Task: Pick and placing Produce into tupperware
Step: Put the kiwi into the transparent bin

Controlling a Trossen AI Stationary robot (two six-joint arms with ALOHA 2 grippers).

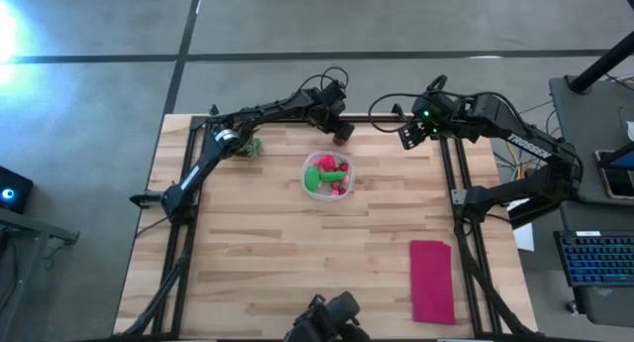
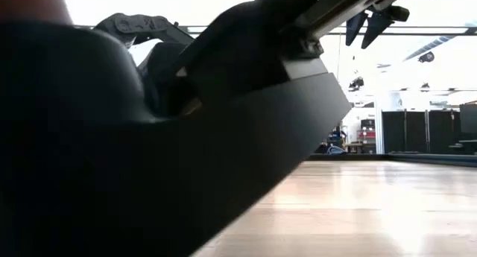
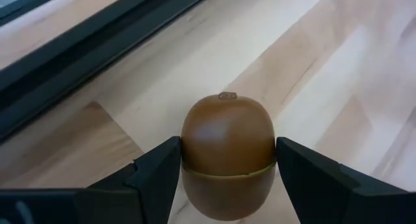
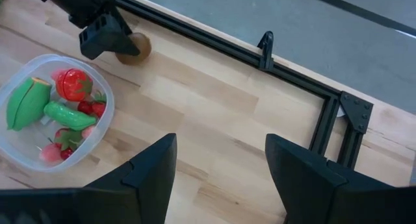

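Left end effector point(image 3: 227, 165): closed on the brown piece point(image 3: 227, 156), one finger point(image 3: 156, 172) pressing each side at its widest band; it works at the far edge of the bench point(image 1: 258, 273), just beyond the tupperware point(image 1: 328, 174).
Right end effector point(image 4: 221, 165): fingers spread, holding nothing; it waits above the far right part of the bench, looking down on the tub.
Brown piece: smooth, egg-shaped, with a seam around its middle; whether it sits on the wood or is just off it I cannot tell.
Tupperware: open, on the bench near the centre, already carrying two green pieces point(image 4: 71, 115), a strawberry point(image 4: 73, 84) and small red bits point(image 4: 91, 108).
Slip risk: the fingers meet a rounded, glossy surface, so the piece could likely squirt out or roll in the grip when lifted.
Roll-off risk: if dropped here it would probably roll, and the bench rail and edge are close behind it.
Tub risk: the container looks light and crowded; a low approach could nudge it, and a high release could bounce the piece off the pile and out.
Remaining: judging by the bench, this brown piece and a green leafy one by the left arm are still outside.
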